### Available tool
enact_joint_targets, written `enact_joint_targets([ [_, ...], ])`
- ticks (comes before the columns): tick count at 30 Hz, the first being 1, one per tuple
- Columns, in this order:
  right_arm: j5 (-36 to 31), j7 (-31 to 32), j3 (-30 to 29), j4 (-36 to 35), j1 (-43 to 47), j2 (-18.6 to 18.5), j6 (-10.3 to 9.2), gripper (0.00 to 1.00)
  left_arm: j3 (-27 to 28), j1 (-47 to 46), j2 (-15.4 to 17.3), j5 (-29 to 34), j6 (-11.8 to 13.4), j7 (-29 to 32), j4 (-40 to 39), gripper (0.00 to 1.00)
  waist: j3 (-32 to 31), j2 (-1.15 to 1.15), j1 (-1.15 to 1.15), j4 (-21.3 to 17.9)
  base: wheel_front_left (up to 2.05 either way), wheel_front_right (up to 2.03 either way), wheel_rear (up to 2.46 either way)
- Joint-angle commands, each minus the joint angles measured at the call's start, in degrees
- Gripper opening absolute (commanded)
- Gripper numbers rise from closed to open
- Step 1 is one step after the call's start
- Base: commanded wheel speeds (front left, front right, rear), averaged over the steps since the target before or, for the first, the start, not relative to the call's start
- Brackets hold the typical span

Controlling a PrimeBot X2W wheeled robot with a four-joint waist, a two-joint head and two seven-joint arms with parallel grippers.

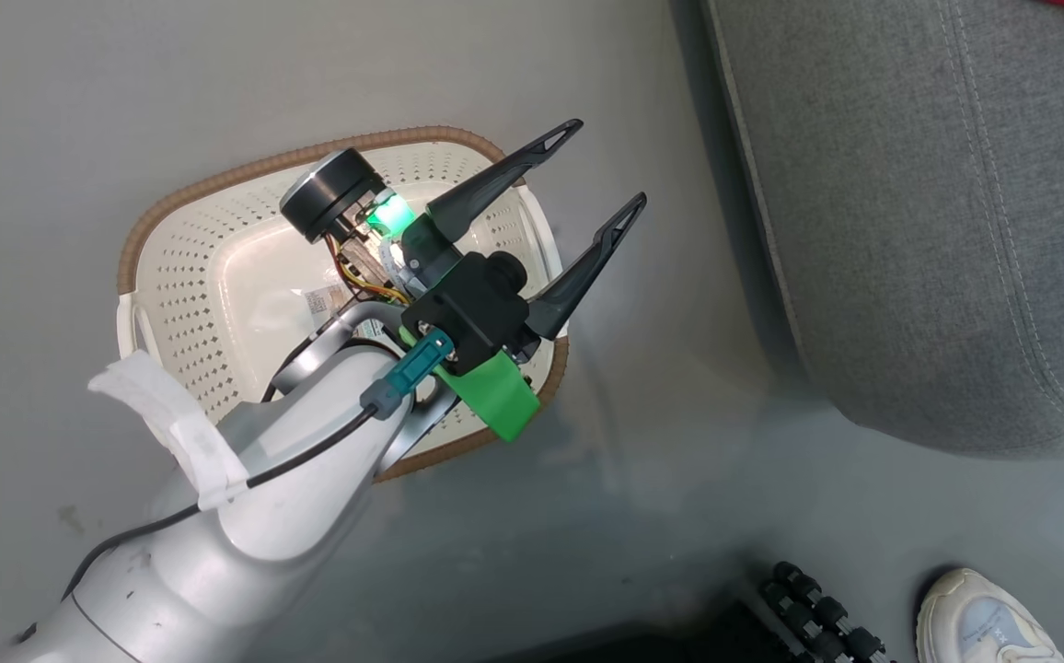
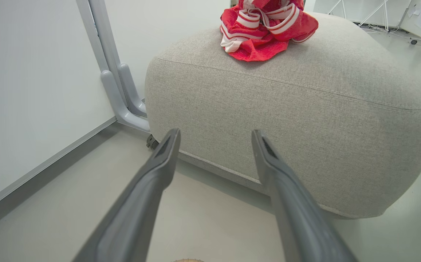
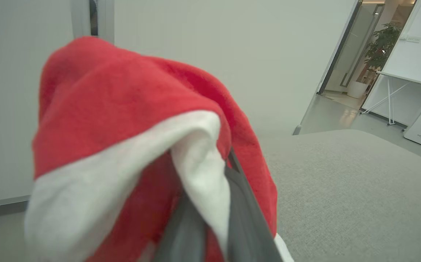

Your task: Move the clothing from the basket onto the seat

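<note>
The clothing (image 2: 267, 31) looks soft, light and floppy, best pinched at a bunched fold or the white trim. At the left the basket (image 1: 182, 276) stands on the floor with no cloth showing inside; the left claw (image 1: 607, 160) hangs over it, spread wide and holding nothing. Rightward, one red garment touches the seat (image 1: 909, 203); the right claw (image 3: 214, 189) is clamped tight on it.

A person's pale sneaker (image 1: 983, 619) rests on smooth grey floor (image 1: 35, 138). A grey metal stand leg (image 2: 117, 91) borders a white wall panel (image 2: 32, 72). Through a doorway, a potted plant (image 3: 378, 51) stands near a white table (image 3: 403, 80).
</note>
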Motion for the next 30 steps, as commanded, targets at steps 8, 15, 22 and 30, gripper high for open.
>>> enact_joint_targets([
  [8, -0.50, -0.11, -2.21, 8.01, 3.26, 0.12, -0.04, 0.00, 0.30, -1.25, 0.88, -0.71, 0.29, -0.37, 0.27, 1.00, -0.39, 0.00, -0.01, -0.06, 0.00, 0.00, 0.00],
  [15, -1.00, -0.11, -1.13, 7.45, 4.56, 0.61, -0.04, 1.00, 0.31, 0.50, 0.87, -1.01, 0.76, -0.43, 1.01, 1.00, -3.29, 0.00, -0.01, -0.39, 0.00, 0.00, 0.00],
  [22, -1.86, -0.11, 1.64, 4.87, 11.80, 1.22, -0.04, 1.00, 0.86, 3.16, 0.16, -2.00, 1.41, -0.43, 1.14, 1.00, -8.55, 0.00, -0.01, -0.38, 0.00, 0.00, 0.00],
  [30, -1.90, -0.11, 2.73, 2.35, 22.58, 3.02, -0.05, 1.00, 2.68, 7.81, 0.44, -3.14, 2.34, -0.44, 0.96, 1.00, -14.59, 0.00, -0.01, -0.60, 0.00, 0.00, 0.00],
])
